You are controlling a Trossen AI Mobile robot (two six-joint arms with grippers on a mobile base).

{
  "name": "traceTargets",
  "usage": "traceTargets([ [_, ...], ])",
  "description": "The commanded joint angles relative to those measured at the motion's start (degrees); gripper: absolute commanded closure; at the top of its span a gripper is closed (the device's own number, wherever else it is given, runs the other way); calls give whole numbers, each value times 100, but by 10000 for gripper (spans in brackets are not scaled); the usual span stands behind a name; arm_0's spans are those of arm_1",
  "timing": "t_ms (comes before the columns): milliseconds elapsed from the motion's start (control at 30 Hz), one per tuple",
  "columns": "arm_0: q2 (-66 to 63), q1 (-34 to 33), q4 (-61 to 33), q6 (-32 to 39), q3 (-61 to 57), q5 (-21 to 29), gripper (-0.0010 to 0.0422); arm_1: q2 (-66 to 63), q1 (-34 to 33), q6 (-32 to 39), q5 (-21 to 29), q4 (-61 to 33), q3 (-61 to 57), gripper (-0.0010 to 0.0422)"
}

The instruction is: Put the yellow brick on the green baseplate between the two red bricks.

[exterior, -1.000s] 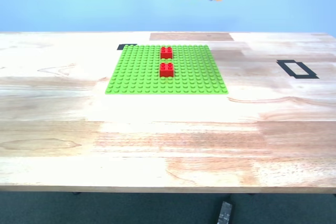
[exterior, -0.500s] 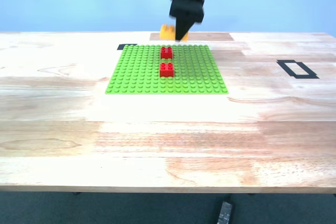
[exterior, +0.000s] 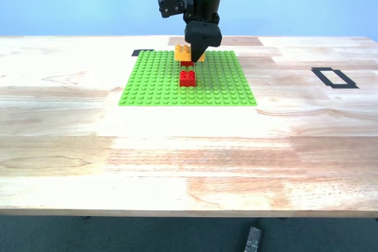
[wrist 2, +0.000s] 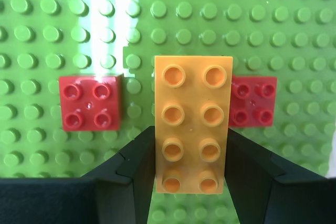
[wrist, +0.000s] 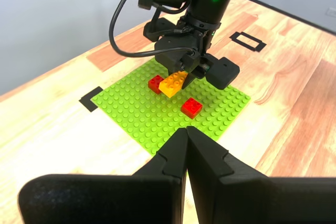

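While my second gripper (wrist 2: pixel 191 156) pinches the yellow brick (wrist 2: pixel 192 121) by its long sides, the brick hangs above the green baseplate (exterior: pixel 153 81), over the gap between the two red bricks (wrist 2: pixel 92 102). Whether it touches the studs is unclear. My first gripper (wrist: pixel 187 153) sits well apart, fingers pressed together.

yellow brick (wrist 2: pixel 191 124) (green baseplate (wrist 2: pixel 294 35))
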Motion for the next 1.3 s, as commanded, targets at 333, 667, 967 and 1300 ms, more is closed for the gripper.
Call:
traceTargets([
  [333, 4, 0, -4, 33, 2, 0, 413, -2, 44, -136, -175, 232, -378, 335],
  [667, 4, 0, -35, 31, 2, 2, 413, -2, 31, -153, -197, 369, -461, 335],
  [967, -11, 0, -66, 33, 2, 4, 412, -2, 35, -127, -166, 671, -721, 335],
  [1300, -17, 0, -35, 33, 2, 2, 412, -2, 33, -125, -177, 789, -745, 307],
])
